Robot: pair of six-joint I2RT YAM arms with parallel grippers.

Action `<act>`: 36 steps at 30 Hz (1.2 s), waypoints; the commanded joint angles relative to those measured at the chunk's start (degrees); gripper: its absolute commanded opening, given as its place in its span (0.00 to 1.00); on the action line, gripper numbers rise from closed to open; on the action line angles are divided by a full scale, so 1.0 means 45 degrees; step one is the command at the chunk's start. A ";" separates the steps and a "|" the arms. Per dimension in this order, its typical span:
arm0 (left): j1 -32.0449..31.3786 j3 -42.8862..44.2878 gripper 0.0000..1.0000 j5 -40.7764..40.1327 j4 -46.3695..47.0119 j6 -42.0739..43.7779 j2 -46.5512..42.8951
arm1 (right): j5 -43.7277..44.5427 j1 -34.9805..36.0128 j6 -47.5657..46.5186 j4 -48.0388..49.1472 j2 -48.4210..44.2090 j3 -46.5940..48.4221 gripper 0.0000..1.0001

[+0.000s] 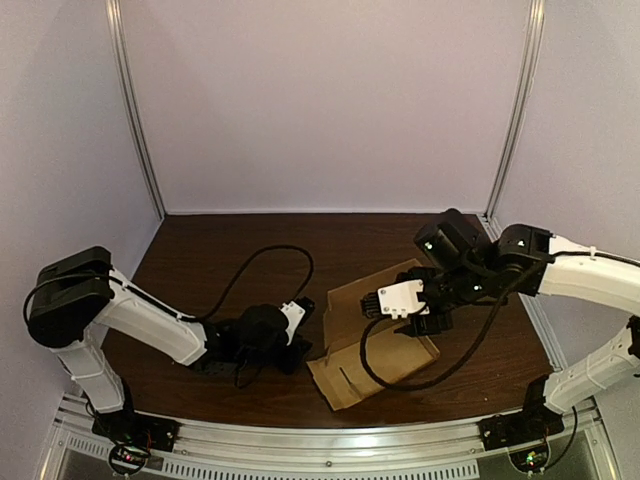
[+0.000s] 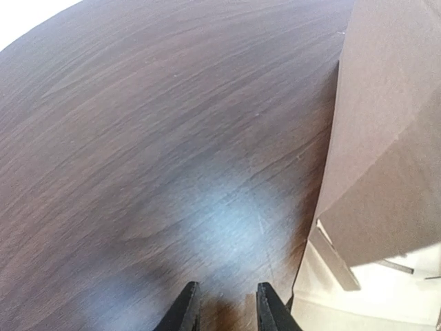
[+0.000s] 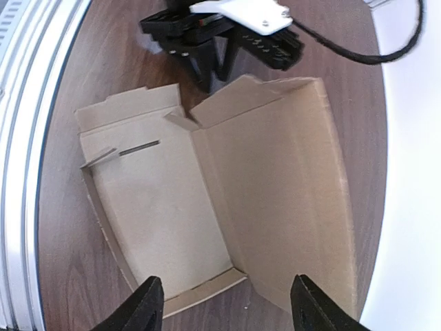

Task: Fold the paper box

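Looking down from above, I see the paper box (image 1: pixel 375 345) lying opened out and mostly flat on the dark wooden worktop (image 1: pixel 200 250), right of centre and towards the near edge. From the right wrist view the box (image 3: pixel 207 186) shows two wide panels joined at a crease, low raised edges along the sides, small flaps at one end and a thin slot (image 3: pixel 138 147) cut in the near panel.

My right tool (image 3: pixel 224 303) hangs over the box, released, its fingers spread wide with nothing between them; from above that tool (image 1: pixel 385 305) sits over the far panel.

My left tool (image 1: pixel 298 348) lies low on the worktop just beside the box's left edge. In its own view the left tool (image 2: pixel 225 303) has a narrow gap between its fingers and grips nothing, with the box (image 2: pixel 386 138) rising just to its right.

A black cable (image 1: pixel 270 255) loops across the worktop behind the left arm.
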 commanded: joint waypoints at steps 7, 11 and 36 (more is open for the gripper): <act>0.0059 -0.0739 0.36 -0.1150 -0.4270 -0.2529 -0.3918 | 0.0636 -0.1286 -0.2473 -0.1370 0.2609 0.3790 0.80; 0.0055 -0.1809 0.36 -0.1018 -0.4483 -0.3563 -0.5829 | 0.0675 -0.1780 -0.2933 -0.1957 0.4128 0.4852 0.81; 0.0034 -0.1783 0.44 -0.0108 -0.0944 -0.6010 -0.2231 | 0.0491 -0.3128 0.1285 -0.2686 0.2249 0.3405 0.00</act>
